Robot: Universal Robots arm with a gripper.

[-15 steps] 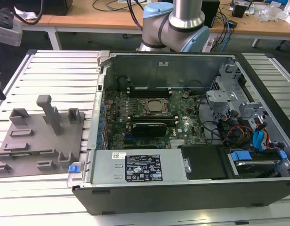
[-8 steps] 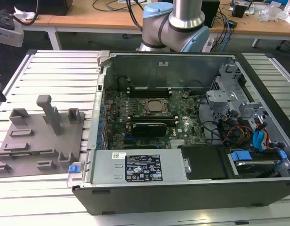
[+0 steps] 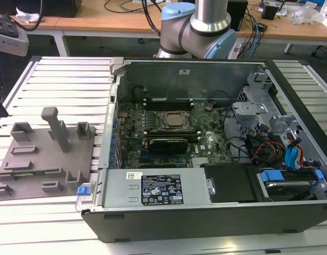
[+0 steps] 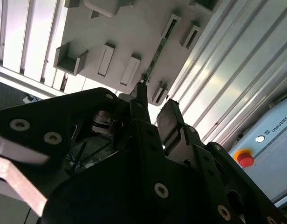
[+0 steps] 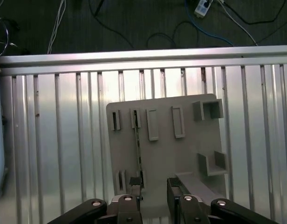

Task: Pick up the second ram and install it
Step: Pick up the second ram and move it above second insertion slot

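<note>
The second ram — a thin dark-green strip seen edge-on — stands in the slots of a matte grey plastic holder plate on the ribbed aluminium table. The black gripper hangs over the plate, jaws parted and empty — one finger just beside the stick's near end.

So the gripper has its fingers apart. The second ram stands on edge in the grey holder, just past one fingertip.
</note>
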